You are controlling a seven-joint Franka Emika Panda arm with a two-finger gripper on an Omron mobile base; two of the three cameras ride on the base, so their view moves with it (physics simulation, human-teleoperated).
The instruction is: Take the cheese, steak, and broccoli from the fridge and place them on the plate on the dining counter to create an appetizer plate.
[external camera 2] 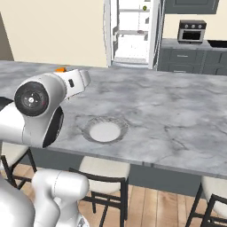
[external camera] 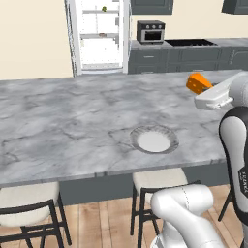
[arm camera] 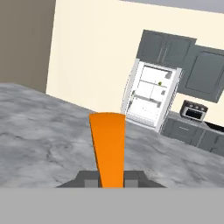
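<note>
Cheese: orange wedge (external camera: 197, 83), clamped between the fingers of the gripper (arm camera: 110, 178); carried in the air above the marble, to one side of the plate and not yet over it
Gripper: clenched on the cheese, the wedge standing up out of the jaws in the hand view; a sliver of orange shows past the white wrist in the right base view
Plate: round, white centre with grey rim (external camera: 167, 136), flat on the dining counter near the stool-side edge; nothing lies on it
Steak: a small dark-red shape on a middle fridge shelf (external camera: 101, 34), too small to be sure of
Broccoli: a small yellow-green lump on an upper fridge shelf (external camera: 104, 8)
Progress, as judged: first item in transit, none delivered; cheese still to be set down, steak and broccoli still to be fetched
Dining counter: long grey veined marble top (external camera: 63, 114) over a dark base, bare apart from the plate
Stools: pale cushioned seats on dark frames (external camera: 26, 201) tucked under the near edge, on a wood-plank floor
Fridge: tall, white, door standing open (external camera: 100, 35), across the room against a cream wall
Wall counter: dark grey cabinets (external camera: 193, 58) beside the fridge, a small dark countertop oven (external camera: 150, 31) on top, upper cabinets above
</note>
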